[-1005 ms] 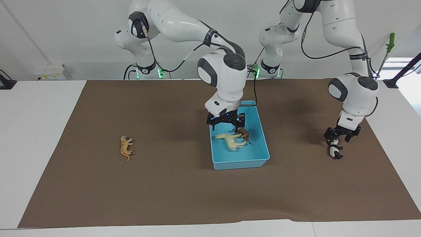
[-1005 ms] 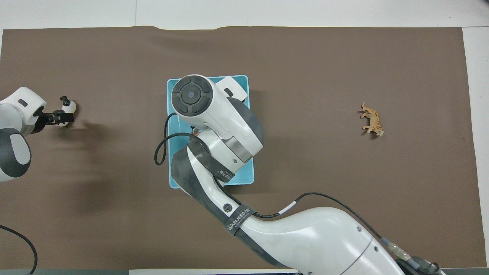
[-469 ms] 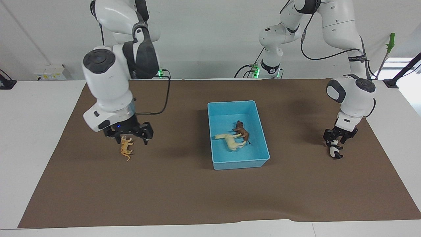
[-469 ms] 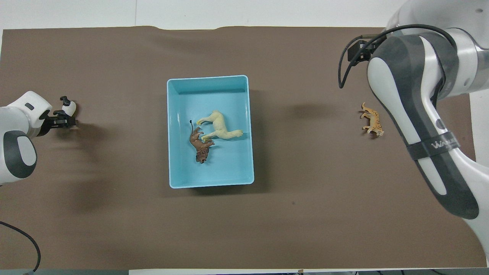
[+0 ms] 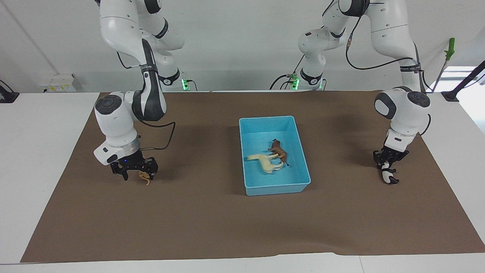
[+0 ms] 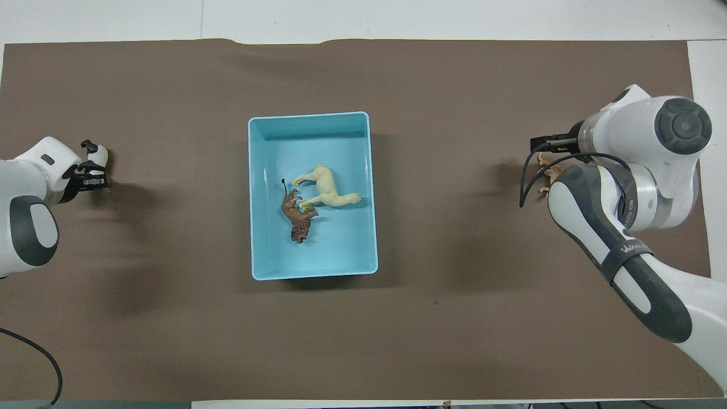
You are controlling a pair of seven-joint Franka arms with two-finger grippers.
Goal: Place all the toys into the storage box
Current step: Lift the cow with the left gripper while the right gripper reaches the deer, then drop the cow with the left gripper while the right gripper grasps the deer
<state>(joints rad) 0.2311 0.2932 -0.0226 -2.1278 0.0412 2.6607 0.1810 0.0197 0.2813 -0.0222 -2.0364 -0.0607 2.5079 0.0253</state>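
Light blue storage box (image 5: 299,151) sits mid-worktop on the brown mat (image 5: 212,220); the cream horse (image 5: 265,163) and brown horned animal (image 5: 279,152) lie touching inside it. Right gripper (image 5: 133,175), jaws spread, is above the orange tiger (image 5: 144,176) at the mat's 9 o'clock in the facing view. Left gripper (image 5: 387,162) is at the panda (image 5: 387,176) at 3 o'clock; its jaws are closing around it

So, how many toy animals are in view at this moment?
4. The cream horse and the brown animal lie in the blue box. The tiger is under the right gripper; the panda is under the left gripper.
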